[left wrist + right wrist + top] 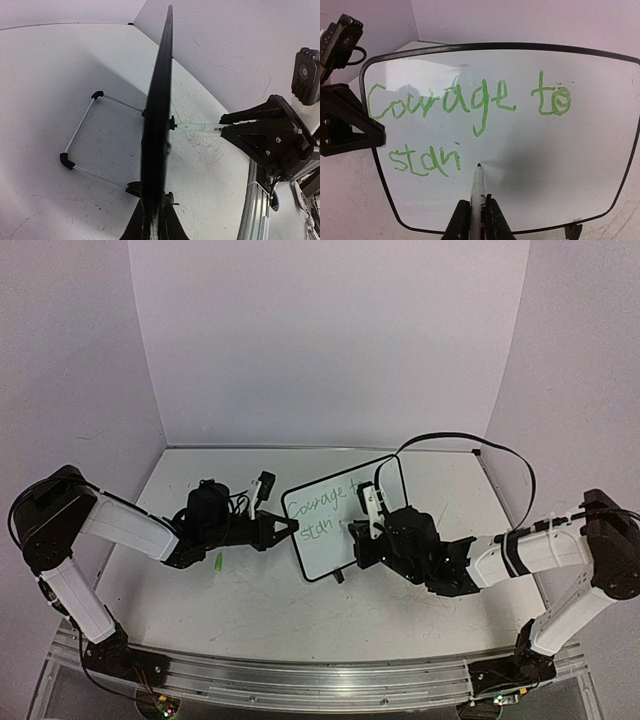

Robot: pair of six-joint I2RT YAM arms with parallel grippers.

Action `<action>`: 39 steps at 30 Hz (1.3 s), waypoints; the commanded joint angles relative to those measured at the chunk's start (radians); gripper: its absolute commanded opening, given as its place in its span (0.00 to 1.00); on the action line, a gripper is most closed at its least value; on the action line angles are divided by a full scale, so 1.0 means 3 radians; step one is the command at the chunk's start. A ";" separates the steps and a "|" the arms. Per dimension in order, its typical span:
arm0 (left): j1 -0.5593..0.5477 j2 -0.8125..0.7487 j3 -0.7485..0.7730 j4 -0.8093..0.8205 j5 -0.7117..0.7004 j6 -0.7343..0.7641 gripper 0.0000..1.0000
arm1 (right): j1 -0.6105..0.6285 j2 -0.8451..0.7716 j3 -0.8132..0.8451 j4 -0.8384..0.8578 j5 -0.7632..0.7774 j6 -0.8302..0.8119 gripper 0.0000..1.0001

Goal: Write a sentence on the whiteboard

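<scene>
The whiteboard (pixel 335 545) stands tilted on its wire stand (pixel 80 132) near the middle of the table. My left gripper (pixel 291 527) is shut on the board's left edge; in the left wrist view the board (pixel 159 115) is edge-on between the fingers (pixel 172 227). The sentence (pixel 440 102) reads "Courage to" in green, with "stan" (pixel 425 161) on the line below. A white marker (pixel 478 192) is held in my right gripper (pixel 476 206), which is shut on it. The marker's tip (pixel 478 165) touches the board just right of "stan".
A green marker cap (pixel 218 562) lies on the scuffed table under my left arm. My left wrist camera (pixel 263 485), with a cable, sits beside the board's left side. An aluminium rail (pixel 300 682) runs along the near edge. White walls enclose the table.
</scene>
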 commanded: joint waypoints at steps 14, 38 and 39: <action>0.0012 -0.0061 -0.0025 -0.0142 -0.0095 0.0163 0.00 | -0.0018 0.0128 0.0134 0.0168 0.0069 0.0039 0.00; 0.0012 -0.0034 -0.0023 -0.0142 -0.0089 0.0171 0.00 | -0.0012 0.0171 0.0170 0.0145 -0.0067 0.0039 0.00; 0.0012 -0.0035 -0.0021 -0.0141 -0.0089 0.0171 0.00 | -0.0007 0.0166 0.0154 0.0133 -0.0084 0.0056 0.00</action>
